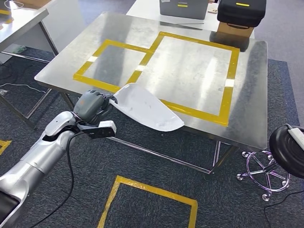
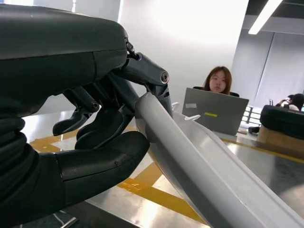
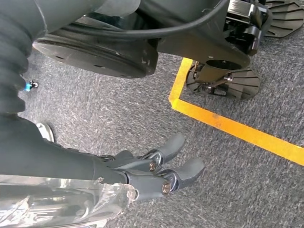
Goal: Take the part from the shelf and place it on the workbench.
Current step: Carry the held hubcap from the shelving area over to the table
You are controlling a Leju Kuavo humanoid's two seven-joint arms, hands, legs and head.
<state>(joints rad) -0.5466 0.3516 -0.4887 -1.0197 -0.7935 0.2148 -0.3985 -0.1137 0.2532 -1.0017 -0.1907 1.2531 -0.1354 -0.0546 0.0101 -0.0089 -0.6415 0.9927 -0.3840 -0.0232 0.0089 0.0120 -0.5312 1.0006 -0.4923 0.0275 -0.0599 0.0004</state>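
Nearest me, my left arm [image 1: 39,154] came up from the lower left, and the left hand [image 1: 91,105] gripped the part [image 1: 148,108] by its near end, fingers [image 2: 104,126] hooked over its rim and the thumb under it. The part was a pale, curved sheet piece; its long axis ran from the hand away to my right, its blunt far tip pointing right and slightly toward me. It hung over the front edge of the workbench [image 1: 247,114], partly above the metal top and partly above the carpet; I could not tell whether it touched the bench. Its far half overlapped the front tape of the larger yellow square [image 1: 228,83], with the smaller yellow square [image 1: 83,70] just beyond the hand. My right hand [image 3: 157,166] hung over the grey carpet near a yellow floor line [image 3: 236,128], fingers apart and holding nothing. Past the bench, a person [image 2: 217,80] sat behind a grey laptop [image 2: 214,111], beside a black case [image 1: 242,12].
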